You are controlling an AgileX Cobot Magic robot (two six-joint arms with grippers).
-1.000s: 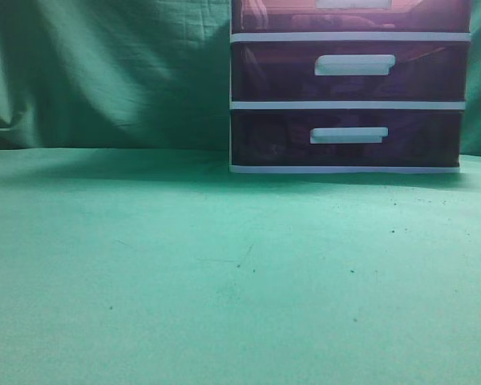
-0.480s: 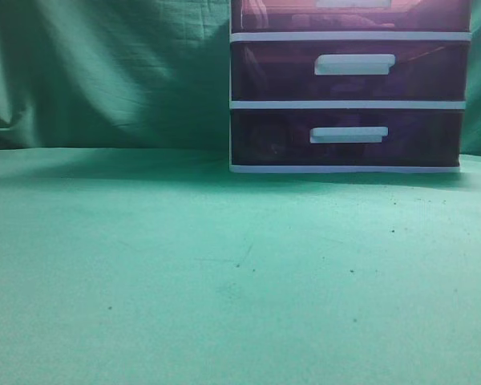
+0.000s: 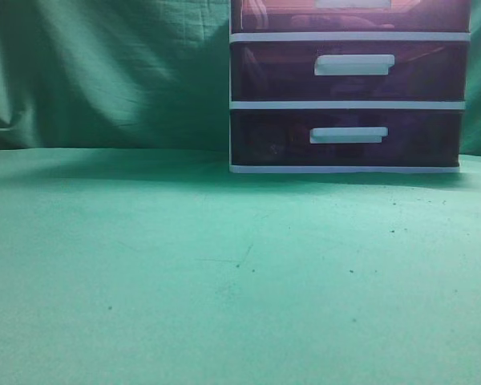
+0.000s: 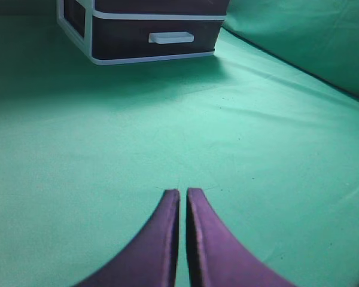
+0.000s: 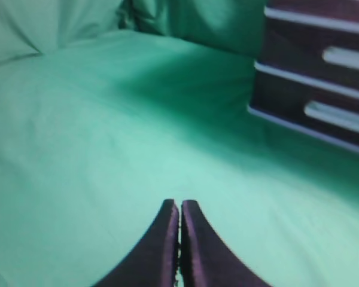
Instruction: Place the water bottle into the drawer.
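Note:
The white-framed stacked unit (image 3: 349, 104) stands at the back right of the green table. Its top reddish-pink drawer (image 3: 264, 16) shows only as a strip at the exterior view's upper edge, with its white handle (image 3: 353, 3) partly cut off. It looks pushed in. No water bottle shows in any view. My left gripper (image 4: 183, 191) is shut and empty over bare green cloth, far in front of the unit (image 4: 149, 36). My right gripper (image 5: 180, 203) is shut and empty over the cloth, left of the unit (image 5: 314, 78). Neither gripper shows in the exterior view.
Two darker purple-brown drawers (image 3: 349, 70) (image 3: 345, 136) with white handles sit below the top one. A green cloth covers the table (image 3: 224, 265) and hangs as a wrinkled backdrop (image 3: 104, 72) behind it.

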